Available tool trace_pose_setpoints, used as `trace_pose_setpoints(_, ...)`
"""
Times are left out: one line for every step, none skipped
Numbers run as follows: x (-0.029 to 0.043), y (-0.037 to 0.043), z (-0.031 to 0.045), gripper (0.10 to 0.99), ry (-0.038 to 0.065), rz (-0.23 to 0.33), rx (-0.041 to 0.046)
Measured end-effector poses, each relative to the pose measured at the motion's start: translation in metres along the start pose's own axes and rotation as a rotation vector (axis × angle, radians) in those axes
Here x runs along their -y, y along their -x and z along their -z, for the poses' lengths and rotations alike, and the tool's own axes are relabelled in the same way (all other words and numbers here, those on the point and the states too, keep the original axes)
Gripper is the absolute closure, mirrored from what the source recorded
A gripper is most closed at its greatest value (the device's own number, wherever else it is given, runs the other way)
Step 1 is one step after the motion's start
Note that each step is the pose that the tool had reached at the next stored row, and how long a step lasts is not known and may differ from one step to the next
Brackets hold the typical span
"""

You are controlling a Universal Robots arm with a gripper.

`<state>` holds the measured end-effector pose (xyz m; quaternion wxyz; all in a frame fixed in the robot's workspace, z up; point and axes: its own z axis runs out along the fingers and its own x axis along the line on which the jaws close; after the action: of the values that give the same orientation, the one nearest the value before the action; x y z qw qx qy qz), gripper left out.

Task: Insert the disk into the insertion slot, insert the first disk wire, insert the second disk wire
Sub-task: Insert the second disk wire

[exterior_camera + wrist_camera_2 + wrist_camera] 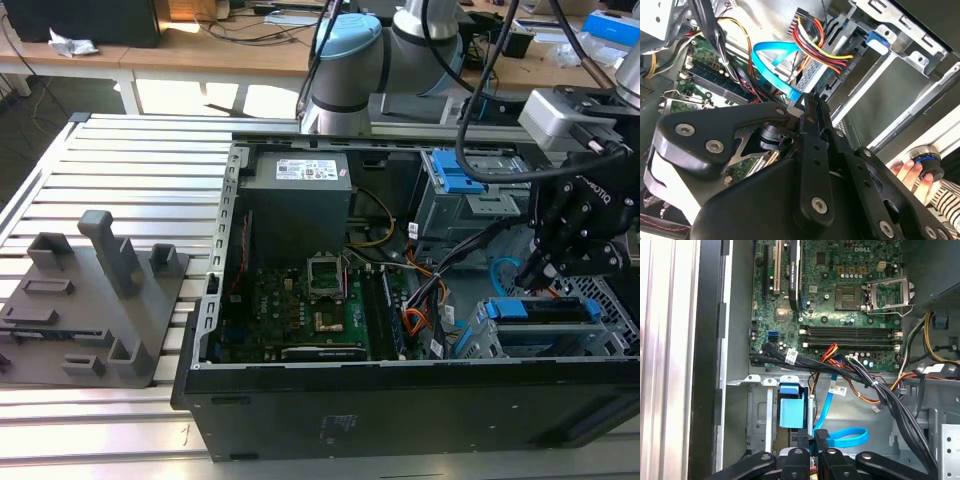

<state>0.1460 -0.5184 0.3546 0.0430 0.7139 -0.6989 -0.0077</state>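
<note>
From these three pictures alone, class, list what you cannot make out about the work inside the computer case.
- The light-blue cable's plug end: second wrist view, hidden behind the gripper.
- The disk's seating in its cage: exterior view, blocked by the cage wall.
- The person's hand: second wrist view, cut off by the frame edge.

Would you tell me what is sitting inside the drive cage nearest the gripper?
In the exterior view, the insertion slot holds the disk, its blue carrier showing on top. The gripper hangs just above, and the disk's connector end is out of view, so any plugged wires cannot be seen.
</note>
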Motion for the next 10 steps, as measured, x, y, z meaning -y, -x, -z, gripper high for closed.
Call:
trace_pose_setpoints(0.0002,-0.0028,-0.0009,0.925,0.0,-0.001,0.0)
trace_pose_setpoints(0.0005,-0.0053,-0.0017,0.925,0.0,-0.002,0.0001)
trace_pose_setpoints(0.0007,-0.007,-0.0024,0.925,0.0,-0.003,0.0002)
trace_pose_setpoints(0.001,-0.0084,-0.003,0.925,0.0,-0.004,0.0003)
trace_pose_setpoints(0.0018,-0.0099,-0.0048,0.925,0.0,-0.005,0.0004)
trace_pose_setpoints(0.0023,-0.0105,-0.006,0.925,0.0,-0.006,0.0007)
trace_pose_setpoints(0.0036,-0.0111,-0.007,0.925,0.0,-0.007,0.0006)
trace_pose_setpoints(0.0073,-0.0113,-0.0076,0.925,0.0,-0.007,0.0004)
trace_pose_setpoints(0.0102,-0.0113,-0.0077,0.925,0.0,-0.008,0.0005)
trace_pose_setpoints(0.0123,-0.0114,-0.0077,0.925,0.0,-0.008,0.0004)
